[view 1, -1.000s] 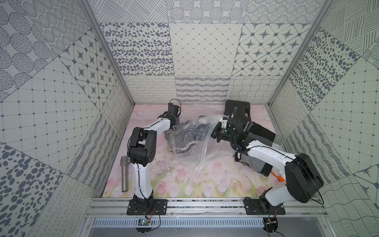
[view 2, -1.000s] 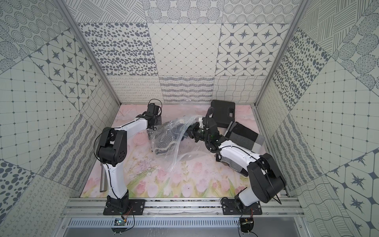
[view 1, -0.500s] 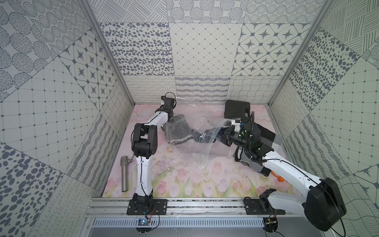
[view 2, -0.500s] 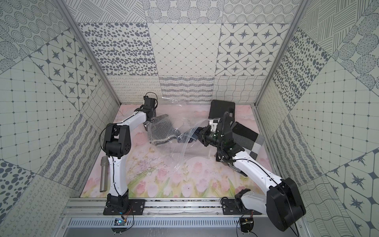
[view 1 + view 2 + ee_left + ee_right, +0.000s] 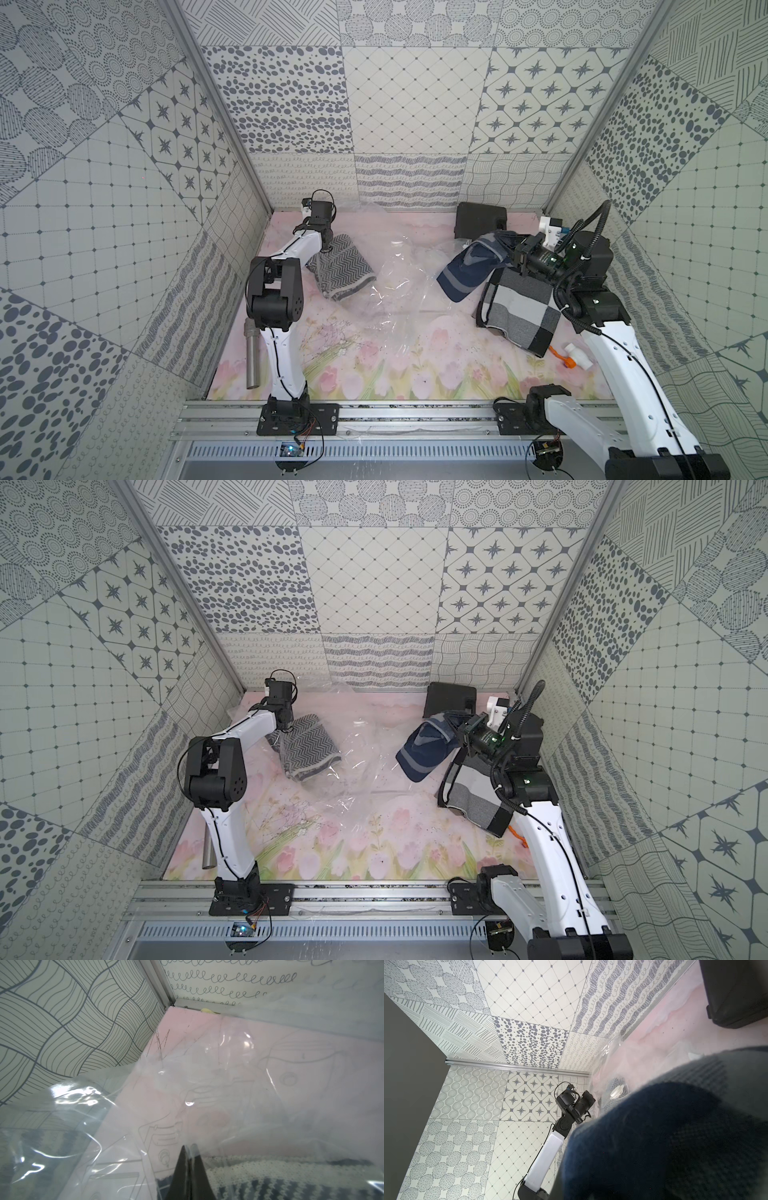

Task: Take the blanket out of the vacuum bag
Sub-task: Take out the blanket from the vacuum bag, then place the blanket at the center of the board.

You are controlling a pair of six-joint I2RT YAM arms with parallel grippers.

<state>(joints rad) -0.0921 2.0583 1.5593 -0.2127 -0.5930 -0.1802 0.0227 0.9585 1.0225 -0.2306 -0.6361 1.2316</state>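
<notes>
The blanket (image 5: 465,272), dark blue with grey stripes, hangs from my right gripper (image 5: 510,251). This gripper is clenched on the upper fold and is raised over the worktop (image 5: 374,374) at the back right. The lower edge of the blanket reaches the rim of the vacuum bag (image 5: 399,286), and I cannot tell if the last corner is free of the opening. My left gripper (image 5: 188,1147) is closed on a thin fold of the bag's plastic at the back left.

I think the first danger is there. If a corner is caught in the opening, more pulling would drag the whole bag. Then the smooth film could slip out of my left pinch. Also my right hold is only on a fold, so the cloth might slide out and fall back on the bag. The blanket covers most of my right wrist view, so I see little below it.

A second blanket (image 5: 343,268) with a zigzag pattern lies under the plastic just beside my left gripper. It seems to be inside the bag, near the white valve cap (image 5: 617,1092). A black case (image 5: 480,218) stands just behind the blue blanket, and a checked cloth (image 5: 519,309) lies under my right arm. Both limit where I may lower the blanket. A metal tube (image 5: 252,359) and a small white and orange piece (image 5: 571,355) lie at the sides, away from the bag.
</notes>
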